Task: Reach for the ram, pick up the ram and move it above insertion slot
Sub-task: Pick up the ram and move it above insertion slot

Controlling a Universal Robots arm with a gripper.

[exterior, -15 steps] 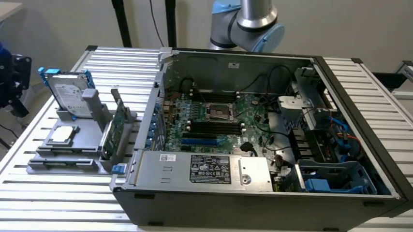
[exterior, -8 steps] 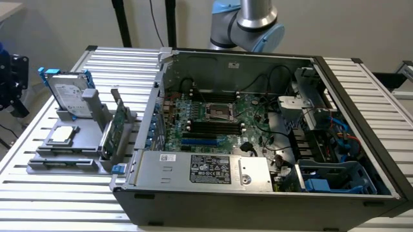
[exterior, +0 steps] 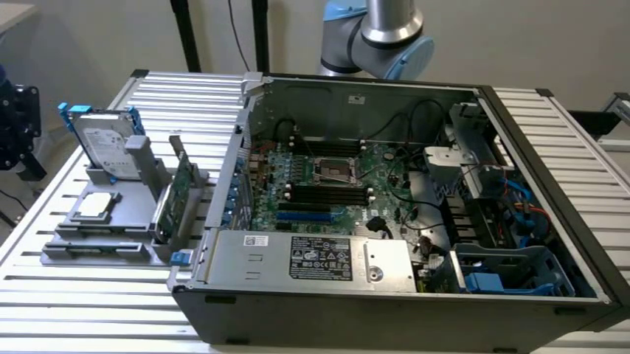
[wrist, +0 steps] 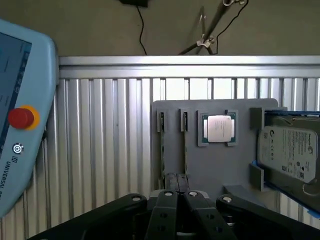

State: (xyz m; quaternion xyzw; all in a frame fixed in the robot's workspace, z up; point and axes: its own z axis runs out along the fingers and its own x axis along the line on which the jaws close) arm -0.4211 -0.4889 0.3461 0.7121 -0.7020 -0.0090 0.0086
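fixture (exterior: 108,254): sitting on the slatted table (exterior: 99,310) at the exterior view's left, just left of the open case.
hard drive (exterior: 106,144): standing upright at the fixture's far end, blue rails showing.
cpu (exterior: 96,206): lying flat on the fixture, near side of the hard drive.
ram (exterior: 172,203): standing on edge in a long, low holder at the fixture's near side, in front of the cpu. Judging by the long, thin shape, taking this as the stick. Nothing touching it, not lifted.
case (exterior: 394,295): lying on its side with the panel off, motherboard facing up.
insertion slot (exterior: 325,195): dark slots running side by side mid-board, near side of the socket. Nothing hanging over them. Cannot tell which one is the target.
arm (exterior: 384,29): rising at the far side, behind the case.
gripper (wrist: 177,182): fingers pressed together, clamping nothing. Looking down on the fixture from well above, apart from everything on it.
done: nothing showing yet, reach judged as barely starting.
left: ram not yet reached, not gripped, not carried right to above the slots.
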